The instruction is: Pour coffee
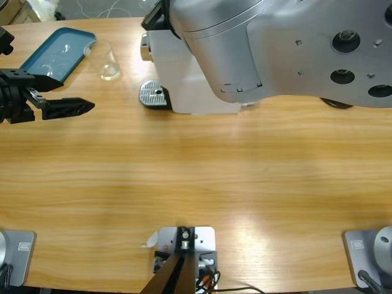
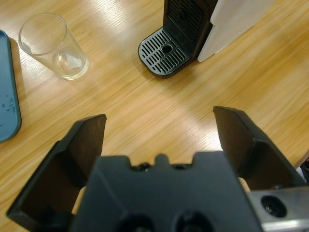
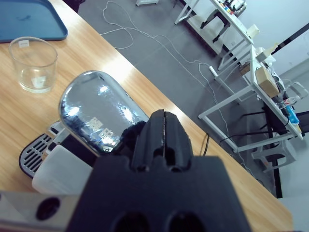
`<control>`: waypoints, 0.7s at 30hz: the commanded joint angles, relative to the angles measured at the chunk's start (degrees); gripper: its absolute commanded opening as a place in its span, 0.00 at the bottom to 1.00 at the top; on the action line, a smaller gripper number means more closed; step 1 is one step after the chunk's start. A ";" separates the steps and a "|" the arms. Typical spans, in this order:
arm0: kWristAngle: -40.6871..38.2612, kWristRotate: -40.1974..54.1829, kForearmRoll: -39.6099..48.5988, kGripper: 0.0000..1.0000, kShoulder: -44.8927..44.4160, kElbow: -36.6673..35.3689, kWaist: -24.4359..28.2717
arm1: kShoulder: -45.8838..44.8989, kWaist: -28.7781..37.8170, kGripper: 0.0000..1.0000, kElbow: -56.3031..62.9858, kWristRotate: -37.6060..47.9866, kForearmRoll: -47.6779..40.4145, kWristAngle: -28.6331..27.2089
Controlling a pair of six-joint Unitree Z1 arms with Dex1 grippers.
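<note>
A white coffee machine (image 1: 187, 82) stands at the back of the table, its black drip grate (image 1: 153, 94) bare. An empty clear glass (image 1: 109, 61) stands to the left of the grate, apart from it. No coffee is in view. My left gripper (image 1: 76, 93) hovers open at the table's left edge, pointing toward the grate (image 2: 164, 53) and the glass (image 2: 53, 46), with nothing between its fingers. My right gripper (image 3: 164, 121) is shut, its tips against the machine's chrome lever (image 3: 96, 116) on top. In the high view the big silver arm hides most of the machine.
A blue tray (image 1: 58, 50) lies at the back left, beside the glass. The table's far edge runs just behind the machine, with grey floor, cables and white desks (image 3: 227, 63) beyond. Bare wood fills the middle and front of the table.
</note>
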 commanded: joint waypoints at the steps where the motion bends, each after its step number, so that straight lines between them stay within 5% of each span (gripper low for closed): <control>1: -0.53 0.15 -0.30 0.96 2.06 1.73 -0.45 | 9.95 0.63 0.00 6.81 1.96 -0.71 2.58; 21: -0.53 0.15 -0.21 0.96 2.24 1.64 -0.45 | 10.88 2.18 0.00 9.94 4.73 -1.57 2.61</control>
